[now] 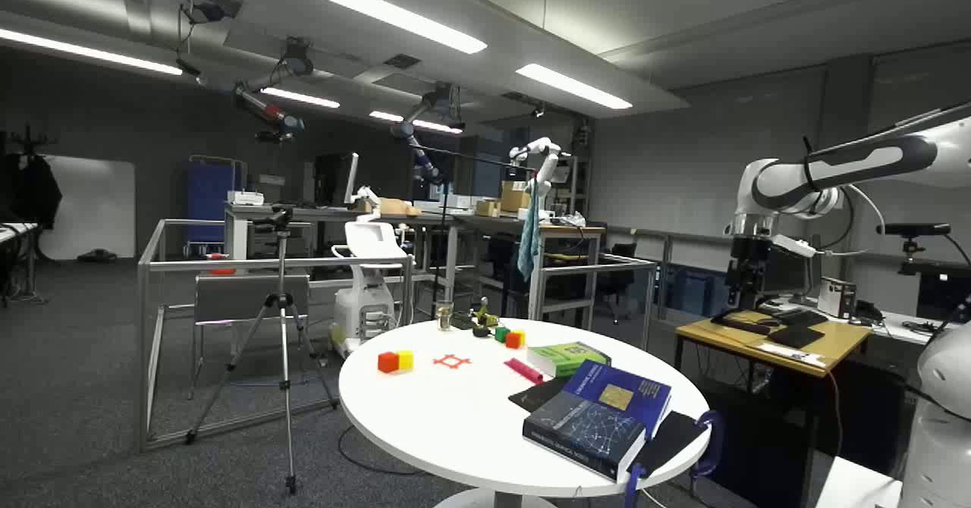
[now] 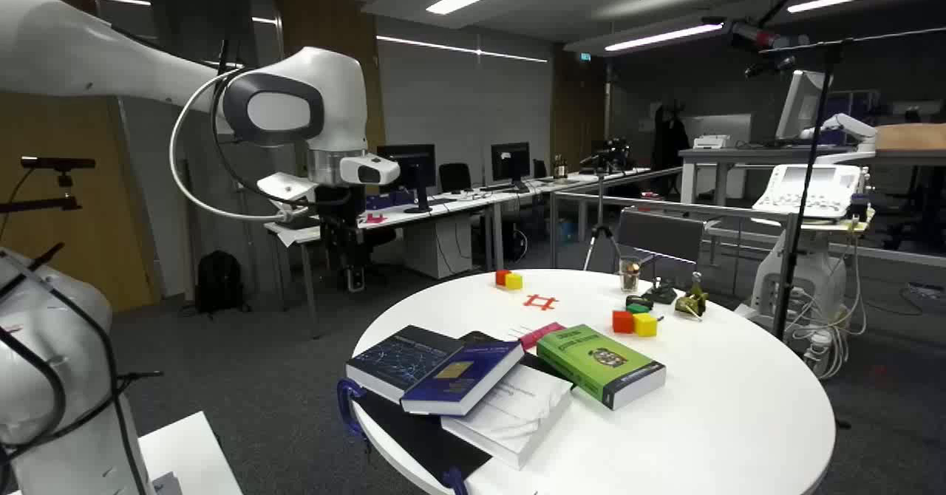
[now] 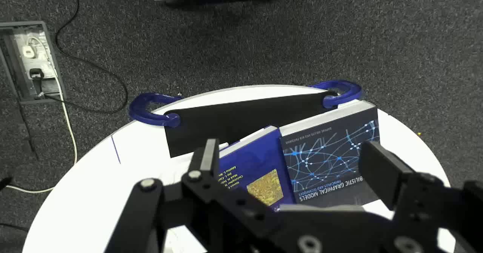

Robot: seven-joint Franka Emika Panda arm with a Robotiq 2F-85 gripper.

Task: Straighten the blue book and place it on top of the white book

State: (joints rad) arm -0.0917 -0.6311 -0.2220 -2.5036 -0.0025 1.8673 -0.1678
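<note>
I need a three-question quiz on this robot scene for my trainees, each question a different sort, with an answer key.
1. True or false: the gripper is shut on the blue book.
2. Which book lies partly under the blue book: A, green; B, white; C, neither?
3. How many red cubes show on the table?

Key
1. False; the gripper stands open, away from the book.
2. B, the white book.
3. Two, in both exterior views.
</note>
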